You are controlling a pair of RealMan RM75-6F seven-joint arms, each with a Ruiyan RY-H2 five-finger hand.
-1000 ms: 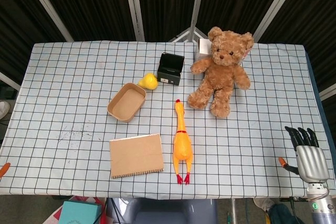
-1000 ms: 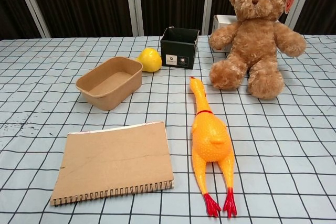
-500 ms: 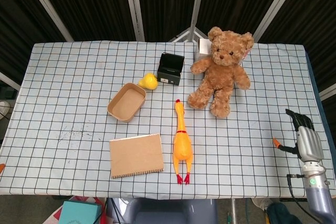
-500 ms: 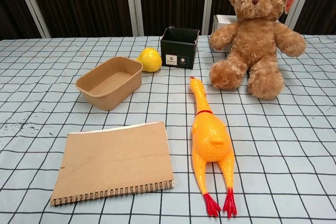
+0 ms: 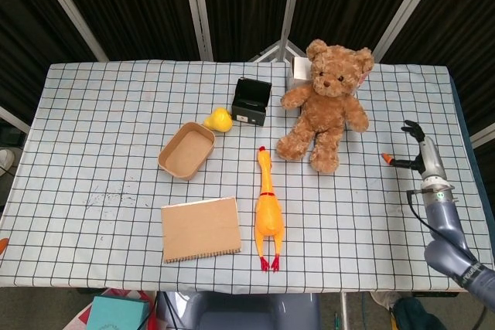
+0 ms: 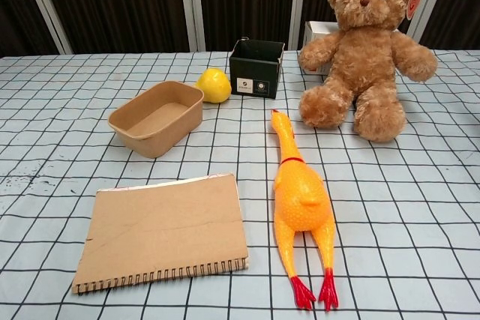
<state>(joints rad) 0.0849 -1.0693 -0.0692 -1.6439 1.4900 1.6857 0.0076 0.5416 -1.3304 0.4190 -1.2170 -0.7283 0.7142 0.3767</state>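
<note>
- Right hand [image 5: 421,154]: over the right part of the checked tablecloth [image 5: 100,137], seen edge-on in the head view with nothing in it; whether its fingers are spread or curled cannot be told. It does not appear in the chest view.
- Left hand: only an orange fingertip shows, at the left edge of the head view.
- Brown plush teddy bear [image 5: 325,102]: the thing nearest the right hand. It sits at the far middle-right of the table, to the left of the hand and somewhat farther back, apart from it with bare cloth between. Its long axis runs near to far, head at the far end, legs pointing toward the near edge.
- White box [image 5: 299,71]: just behind the bear's arm, partly hidden.
- Yellow rubber chicken [image 5: 267,210]: left of the bear and nearer, lying lengthwise, red feet at the near end.
- Black open box [image 5: 251,101], yellow pear-shaped toy [image 5: 219,120], brown paper tray [image 5: 186,149], brown spiral notebook [image 5: 200,228]: all farther left, well apart from the hand.
</note>
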